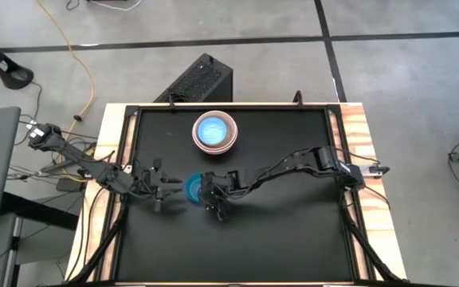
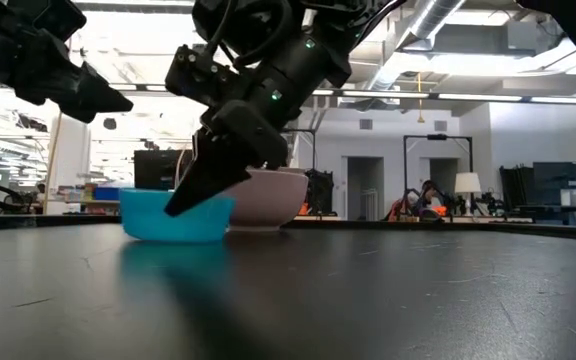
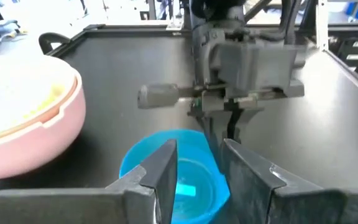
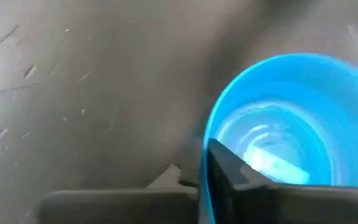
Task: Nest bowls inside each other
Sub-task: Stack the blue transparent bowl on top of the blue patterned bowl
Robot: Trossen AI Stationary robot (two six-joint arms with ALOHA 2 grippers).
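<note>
**Right hand pinching the teal bowl's rim**

The right hand is clenched on the near wall of the teal bowl, one finger inside and one outside, as the right wrist view shows. The bowl sits flat on the dark desk, just in front of the stack of bowls, whose pink outer bowl holds a light blue one on top. The left hand hovers just beside the teal bowl on the opposite side, fingers spread and holding nothing.

This looks like the pickup of the last loose bowl. A rim pinch is thin, so the lift should be straight up and slow, keeping the bowl level so it does not swing or slip. Clear the stack's rim fully before moving across, centre over the light blue bowl, then lower until it seats before letting go. The left hand is close; it is best kept out of the path.
</note>
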